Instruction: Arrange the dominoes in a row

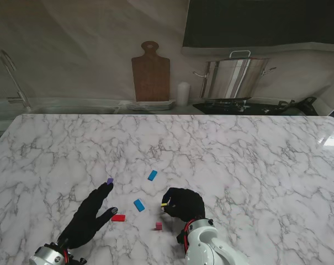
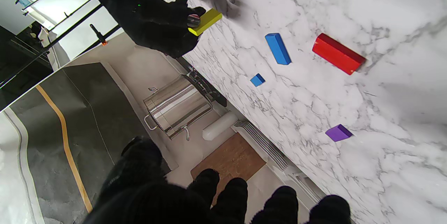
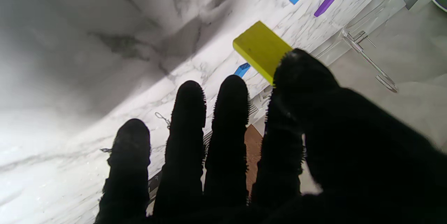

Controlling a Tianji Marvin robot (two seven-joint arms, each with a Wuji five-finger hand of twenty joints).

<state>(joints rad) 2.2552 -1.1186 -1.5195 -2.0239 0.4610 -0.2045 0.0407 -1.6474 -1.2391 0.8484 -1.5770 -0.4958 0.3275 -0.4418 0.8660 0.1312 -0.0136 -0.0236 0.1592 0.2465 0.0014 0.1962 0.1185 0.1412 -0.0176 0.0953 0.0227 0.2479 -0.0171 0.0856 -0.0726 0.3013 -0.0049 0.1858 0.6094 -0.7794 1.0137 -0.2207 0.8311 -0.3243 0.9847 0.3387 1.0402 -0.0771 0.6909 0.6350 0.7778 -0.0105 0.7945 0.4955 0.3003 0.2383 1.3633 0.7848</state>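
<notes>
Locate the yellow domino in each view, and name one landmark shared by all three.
Stand view: yellow domino, pinched in the right hand.
Left wrist view: yellow domino at that hand's fingers.
Right wrist view: yellow domino beyond the thumb.
Shared landmark: purple domino.

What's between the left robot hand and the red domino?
Nothing visible. The red domino lies flat on the marble just right of the open left robot hand, beside its thumb.
</notes>
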